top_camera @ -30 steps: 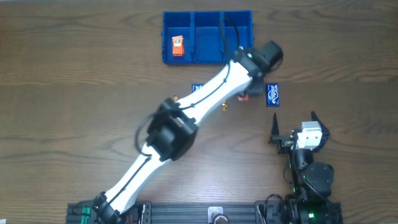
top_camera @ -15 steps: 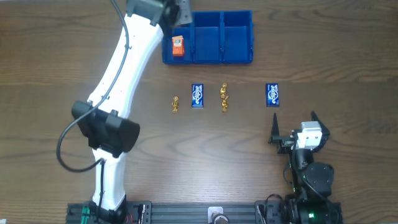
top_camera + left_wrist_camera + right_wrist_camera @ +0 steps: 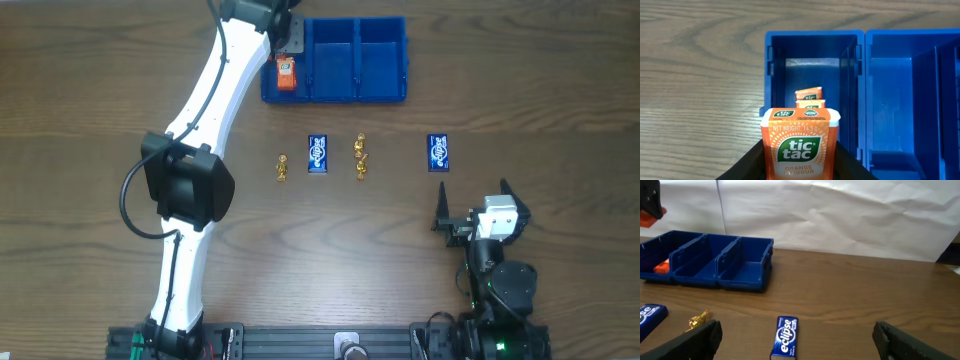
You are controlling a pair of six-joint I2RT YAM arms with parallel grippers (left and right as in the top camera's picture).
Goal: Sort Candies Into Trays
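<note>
Overhead view of a dark wooden table (image 3: pixel 90 110). The left arm stretches from the bottom edge up to the top of the frame, left of centre. There the left gripper (image 3: pixel 286 32) hangs over the left end of a blue tray (image 3: pixel 384 62) with three compartments. Its wrist view shows the fingers clamped on the sides of an orange candy box (image 3: pixel 800 144), held upright above the near end of the leftmost compartment. Two more orange boxes (image 3: pixel 808 93) already lie inside that compartment, higher in the frame.

Possible trouble: the held box hides the compartment's near wall, so it cannot be told whether the box is fully past the rim. Let go too soon, it could strike that wall and tumble onto the table. It could also land on the boxes already inside and end up propped against them. Or it could clip the divider at the frame's right and drop into the middle compartment.

Below the tray, across the middle of the overhead frame, a row of sweets waits: a gold candy (image 3: pixel 283 167), a blue mint pack (image 3: pixel 318 154), a pair of gold candies (image 3: pixel 362 165), and, well apart to the right, another blue pack (image 3: pixel 438 152). None lies between the held box and the tray. The right gripper (image 3: pixel 472 205) sits at lower right, fingers spread wide and holding nothing, well clear of the left arm.
</note>
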